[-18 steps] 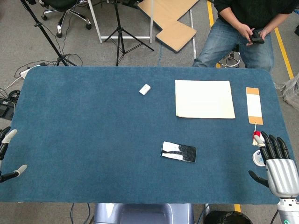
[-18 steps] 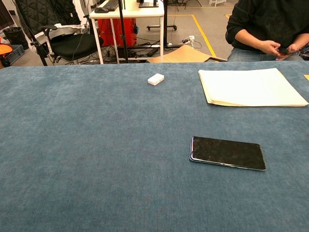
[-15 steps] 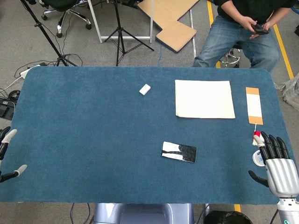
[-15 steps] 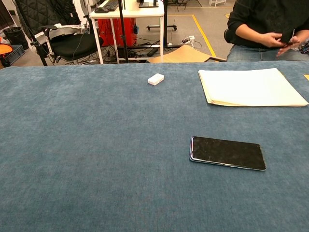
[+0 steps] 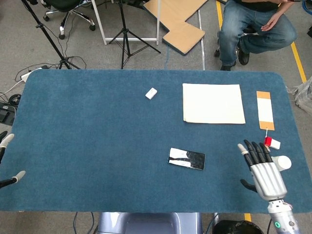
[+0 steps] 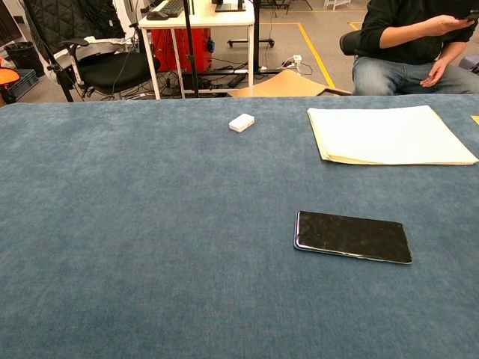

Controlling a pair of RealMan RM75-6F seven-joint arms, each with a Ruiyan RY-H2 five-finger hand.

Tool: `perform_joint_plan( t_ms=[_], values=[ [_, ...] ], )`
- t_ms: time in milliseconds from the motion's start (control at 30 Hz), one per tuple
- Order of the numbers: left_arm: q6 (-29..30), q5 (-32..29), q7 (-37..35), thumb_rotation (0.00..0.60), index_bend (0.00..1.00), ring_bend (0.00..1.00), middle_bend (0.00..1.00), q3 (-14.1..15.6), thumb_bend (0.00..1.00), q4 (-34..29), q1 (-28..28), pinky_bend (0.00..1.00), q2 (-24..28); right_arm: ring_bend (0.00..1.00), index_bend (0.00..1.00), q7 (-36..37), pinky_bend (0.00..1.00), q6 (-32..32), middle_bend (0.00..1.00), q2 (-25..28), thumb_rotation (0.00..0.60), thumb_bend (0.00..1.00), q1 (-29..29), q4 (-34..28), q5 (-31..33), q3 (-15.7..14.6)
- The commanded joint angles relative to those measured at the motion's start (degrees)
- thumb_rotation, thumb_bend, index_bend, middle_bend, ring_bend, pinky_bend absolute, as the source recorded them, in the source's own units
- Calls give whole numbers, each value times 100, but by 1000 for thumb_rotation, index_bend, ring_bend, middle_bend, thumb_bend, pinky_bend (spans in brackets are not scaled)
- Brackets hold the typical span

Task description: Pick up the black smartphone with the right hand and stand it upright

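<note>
The black smartphone (image 5: pixel 186 158) lies flat, screen up, on the blue table near its front middle; the chest view shows the smartphone (image 6: pixel 352 236) untouched. My right hand (image 5: pixel 262 168) hovers open to the phone's right, palm down, fingers spread and pointing away, a clear gap from the phone. My left hand (image 5: pixel 7 161) shows only as two fingertips at the table's far left edge, spread apart and holding nothing. Neither hand appears in the chest view.
A stack of cream paper (image 5: pixel 213 103) lies at the back right, an orange-and-white strip (image 5: pixel 265 110) beside it. A small white box (image 5: pixel 151 93) sits at the back middle. A red-and-white item (image 5: pixel 271 143) and a white round cap (image 5: pixel 282 162) lie beside my right hand. A seated person (image 5: pixel 256 27) is beyond the table.
My right hand has moved left and slightly forward over the table, toward the phone, uncovering the white cap. The phone has not moved. The person behind the table shifted pose.
</note>
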Motion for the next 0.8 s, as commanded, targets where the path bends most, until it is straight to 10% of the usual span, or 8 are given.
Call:
perform_joint_plan(
  t_ms=[33,333,800],
  values=[
    [-79,-109,77,600,0,0,0,-31,0,46,-27,0,-36,0,144,-323,0,-1290,91,-850,600,0,949,210,305,307],
    [-252,-449,244,600,0,0,0,-137,0,61,-85,0,-107,0,239,-2052,0,-2665,208,-1969,600,0,2246,518,2081,911],
    [-397,-512,352,600,0,0,0,-143,0,29,-156,0,-136,0,242,-4623,0,-2087,220,-2771,600,0,3318,585,4445,833]
  ],
)
